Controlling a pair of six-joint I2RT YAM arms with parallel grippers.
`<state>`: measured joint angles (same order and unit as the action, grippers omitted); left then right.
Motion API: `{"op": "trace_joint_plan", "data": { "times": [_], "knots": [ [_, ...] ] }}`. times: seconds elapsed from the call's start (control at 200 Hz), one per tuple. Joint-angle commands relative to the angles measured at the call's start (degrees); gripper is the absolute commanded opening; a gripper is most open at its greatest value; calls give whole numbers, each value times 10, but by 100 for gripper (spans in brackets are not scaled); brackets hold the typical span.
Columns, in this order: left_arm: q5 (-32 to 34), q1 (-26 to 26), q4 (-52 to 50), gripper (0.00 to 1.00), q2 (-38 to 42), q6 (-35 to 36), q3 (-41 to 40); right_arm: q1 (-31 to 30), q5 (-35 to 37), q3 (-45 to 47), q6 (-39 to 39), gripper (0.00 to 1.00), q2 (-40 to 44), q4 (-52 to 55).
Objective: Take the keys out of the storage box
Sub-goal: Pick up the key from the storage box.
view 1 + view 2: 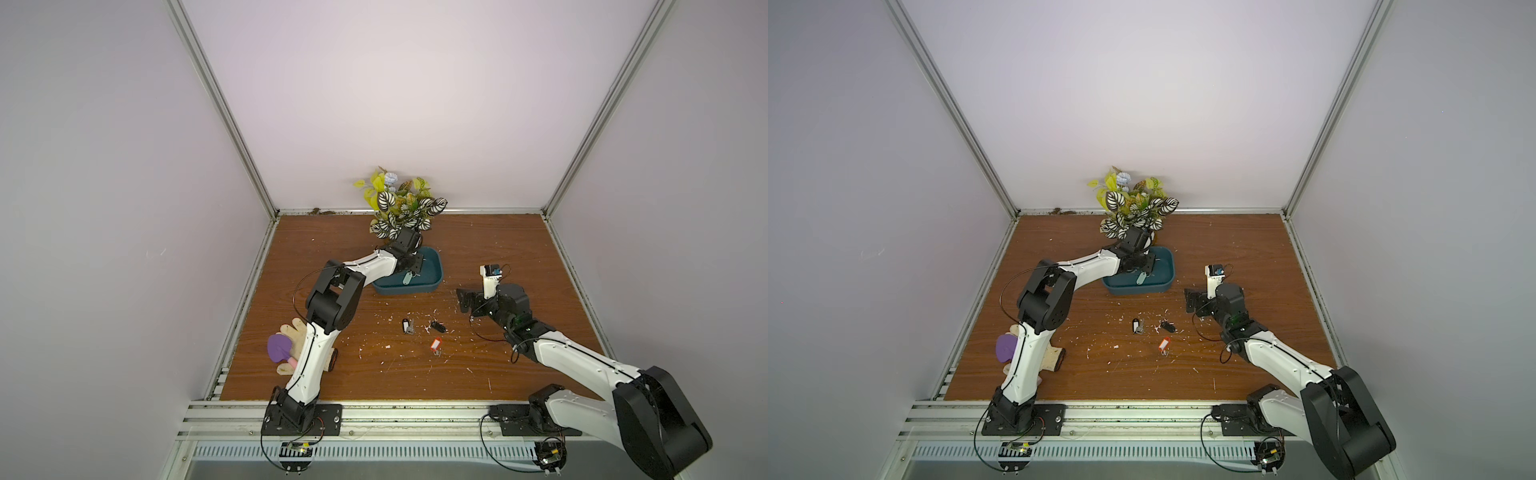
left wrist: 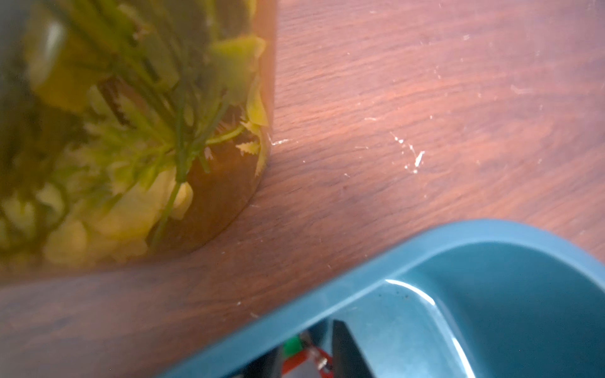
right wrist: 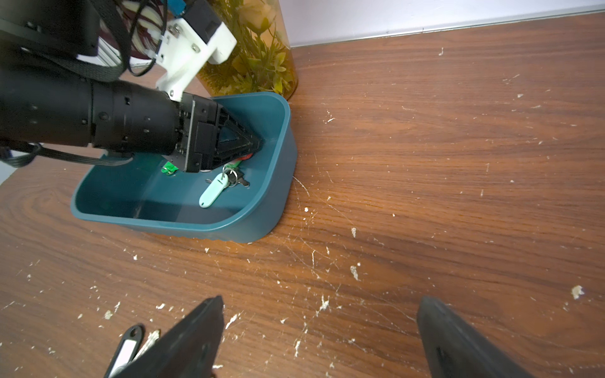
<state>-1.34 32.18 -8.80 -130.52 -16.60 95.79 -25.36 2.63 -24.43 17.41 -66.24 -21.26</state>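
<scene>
The dark-teal storage box [image 1: 409, 290] [image 1: 1138, 290] [image 2: 360, 271] [image 3: 196, 225] stands in front of the plant. My left gripper [image 1: 419, 271] [image 1: 1152, 270] [image 2: 304, 347] [image 3: 258, 145] reaches down into its far corner. Its fingers are closing on an orange-red tagged key [image 2: 306, 357] [image 3: 244, 157]. A pale fob key [image 1: 407, 277] [image 3: 212, 191] and a green tagged key [image 3: 169, 169] lie loose in the box. Three keys rest on the table: black-and-white [image 1: 405, 325] [image 3: 129, 347], black [image 1: 437, 326] and orange-red [image 1: 435, 345]. My right gripper [image 1: 464, 301] [image 1: 1191, 301] [image 3: 320, 301] hovers open and empty to the right of the box.
A leafy plant [image 1: 401, 208] in a yellowish pot [image 3: 281, 65] stands right behind the box, close to my left wrist. A glove with a purple object [image 1: 286, 345] lies by the left arm's base. White debris flecks [image 1: 428, 328] are scattered on the wooden table.
</scene>
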Motion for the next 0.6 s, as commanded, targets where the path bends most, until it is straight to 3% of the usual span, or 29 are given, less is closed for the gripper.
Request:
{"op": "trace_joint_plan", "data": {
  "times": [0.0, 0.275, 0.595],
  "knots": [
    [-11, -6, -6, 19, -15, -4, 9, 1, 1, -19, 7, 99, 2, -22],
    [-20, -6, 2, 0, 9, -4, -4, 2, -2, -18, 7, 99, 2, -22],
    [-33, 2, 41, 0, 105, -11, -80, 2, -12, -15, 13, 99, 13, -25]
  ]
}}
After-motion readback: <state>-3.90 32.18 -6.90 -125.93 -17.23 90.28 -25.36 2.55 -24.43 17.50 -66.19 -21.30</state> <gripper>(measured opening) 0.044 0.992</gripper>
